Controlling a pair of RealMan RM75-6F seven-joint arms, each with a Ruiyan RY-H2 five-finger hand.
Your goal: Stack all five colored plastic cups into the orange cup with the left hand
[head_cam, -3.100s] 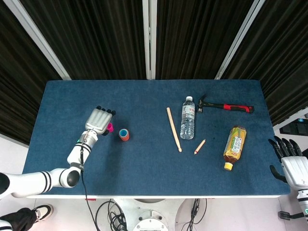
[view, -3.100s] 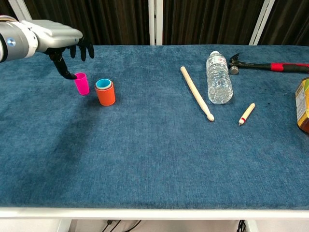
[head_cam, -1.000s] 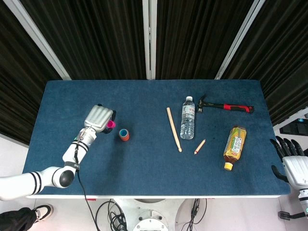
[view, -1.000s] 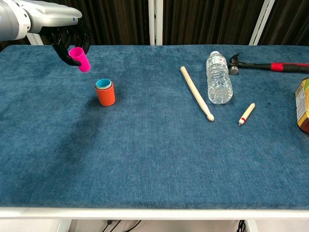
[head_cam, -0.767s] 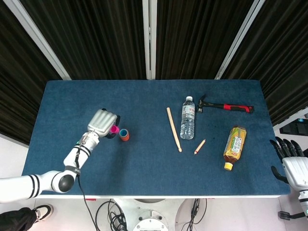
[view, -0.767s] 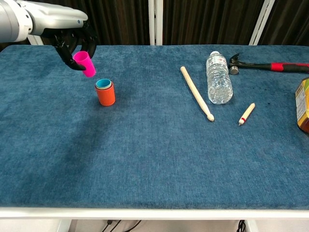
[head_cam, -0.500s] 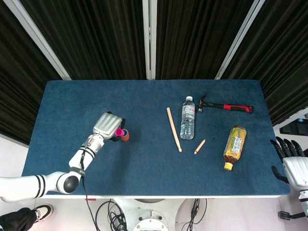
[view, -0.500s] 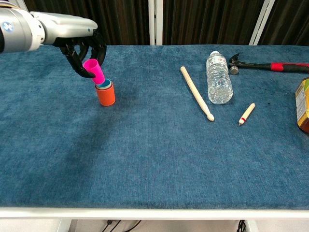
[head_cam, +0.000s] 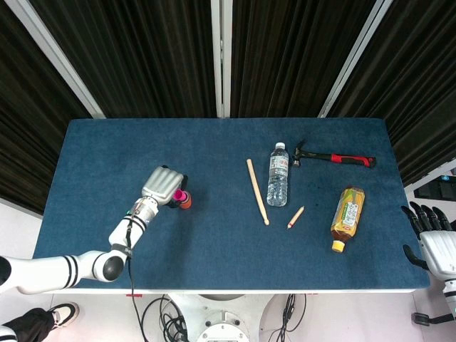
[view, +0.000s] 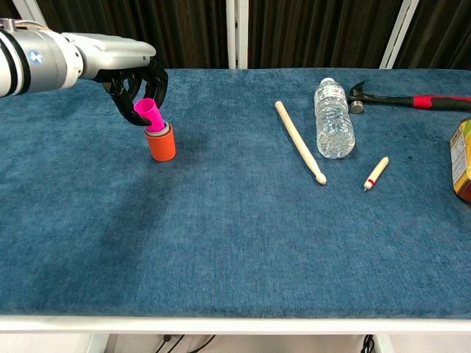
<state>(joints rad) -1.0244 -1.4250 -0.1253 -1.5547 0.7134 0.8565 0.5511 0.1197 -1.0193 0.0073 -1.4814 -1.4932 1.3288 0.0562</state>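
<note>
The orange cup [view: 161, 145] stands upright on the left part of the blue table, with other cups nested in it. My left hand [view: 135, 82] grips a pink cup [view: 150, 115], tilted, with its bottom end in the mouth of the orange stack. In the head view the left hand [head_cam: 162, 184] covers only part of the pink cup [head_cam: 177, 194] and the orange cup [head_cam: 185, 204]. My right hand [head_cam: 432, 242] hangs off the table's right edge with its fingers apart and nothing in it.
A wooden stick [view: 299, 140], a water bottle [view: 333, 121] lying down, a red-handled hammer [view: 412, 101], a small pencil-like stick [view: 375, 173] and a tea bottle [head_cam: 347, 218] lie on the table's right half.
My left hand took hold of the pink cup, lifted it, carried it right to the orange stack and lowered its bottom into the stack's mouth. The right hand stayed put.
</note>
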